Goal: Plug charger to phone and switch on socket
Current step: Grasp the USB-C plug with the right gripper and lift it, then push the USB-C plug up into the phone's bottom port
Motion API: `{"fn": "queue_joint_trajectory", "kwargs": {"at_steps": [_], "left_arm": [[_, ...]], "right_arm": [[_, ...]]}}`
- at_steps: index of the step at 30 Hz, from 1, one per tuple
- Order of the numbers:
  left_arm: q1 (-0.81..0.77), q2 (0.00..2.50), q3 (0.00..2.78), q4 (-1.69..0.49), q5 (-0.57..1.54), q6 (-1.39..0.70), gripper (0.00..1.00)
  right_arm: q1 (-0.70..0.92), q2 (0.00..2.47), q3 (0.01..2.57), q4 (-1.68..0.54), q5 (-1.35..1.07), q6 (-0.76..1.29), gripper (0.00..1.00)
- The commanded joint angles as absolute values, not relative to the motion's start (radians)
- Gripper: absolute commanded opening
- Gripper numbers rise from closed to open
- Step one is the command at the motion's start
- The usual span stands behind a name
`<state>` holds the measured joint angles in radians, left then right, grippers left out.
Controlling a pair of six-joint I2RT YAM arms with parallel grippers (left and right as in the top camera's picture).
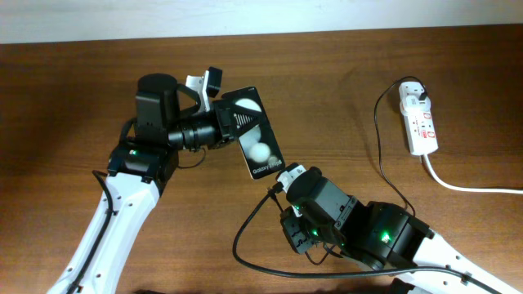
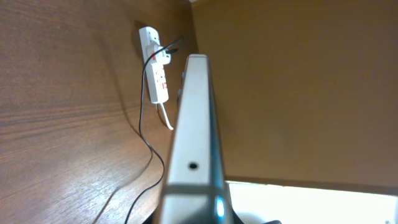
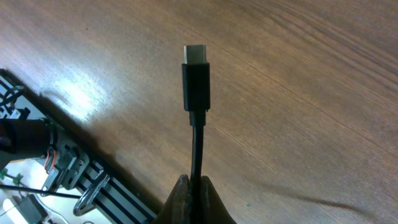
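Note:
My left gripper (image 1: pixel 234 122) is shut on the phone (image 1: pixel 257 135), a glossy black phone with two white spots, and holds it tilted above the table. In the left wrist view the phone (image 2: pixel 193 124) shows edge-on, with a small hole in its end. My right gripper (image 1: pixel 286 186) is shut on the thin black charger cable (image 1: pixel 245 237), just below the phone's lower end. In the right wrist view the jaws (image 3: pixel 198 186) pinch the cable and the plug tip (image 3: pixel 196 81) sticks out free. The white socket strip (image 1: pixel 421 122) lies at the far right with the white adapter (image 1: pixel 413 94) in it.
The thick white cord (image 1: pixel 466 186) runs from the strip to the right edge. The thin cable (image 1: pixel 378 139) runs down from the adapter under my right arm. The strip (image 2: pixel 155 68) and the cable (image 2: pixel 146 143) also show in the left wrist view.

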<state>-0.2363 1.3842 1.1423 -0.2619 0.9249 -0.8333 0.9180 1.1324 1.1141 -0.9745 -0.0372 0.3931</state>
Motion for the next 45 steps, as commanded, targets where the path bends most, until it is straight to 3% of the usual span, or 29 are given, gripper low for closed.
{"fn": "queue_joint_trajectory", "kwargs": {"at_steps": [1, 45], "left_arm": [[-0.225, 1.38, 1.159, -0.271, 0.974, -0.756, 0.0], [-0.17, 1.38, 1.159, -0.346, 0.973, -0.724, 0.0]], "right_arm": [[0.925, 1.098, 1.136, -0.969, -0.01, 0.406, 0.04], [0.925, 1.113, 1.14, -0.85, -0.041, 0.409, 0.04]]}}
